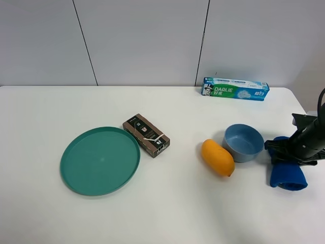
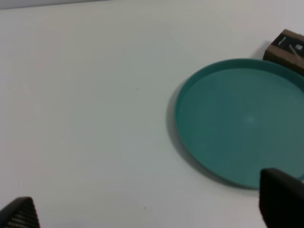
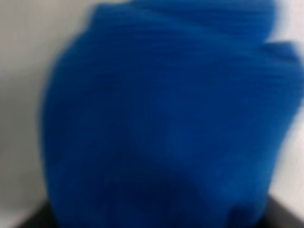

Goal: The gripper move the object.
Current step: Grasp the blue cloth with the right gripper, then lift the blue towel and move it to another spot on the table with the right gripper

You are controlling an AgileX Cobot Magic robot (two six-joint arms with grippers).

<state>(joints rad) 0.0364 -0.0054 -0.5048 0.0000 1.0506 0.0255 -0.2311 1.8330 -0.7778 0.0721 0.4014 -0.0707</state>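
While my left gripper (image 2: 149, 209) hangs with its fingers spread wide over the tabletop (image 2: 85, 95) beside the green plate (image 2: 237, 118), my right gripper (image 1: 284, 154) is clamped across the middle of the deep blue cloth bundle (image 1: 288, 179). That bundle is near the tabletop's right edge, just beside the light blue bowl (image 1: 244, 142), with the mango (image 1: 217, 157) on the bowl's far side. My right wrist view shows only blurred blue cloth.
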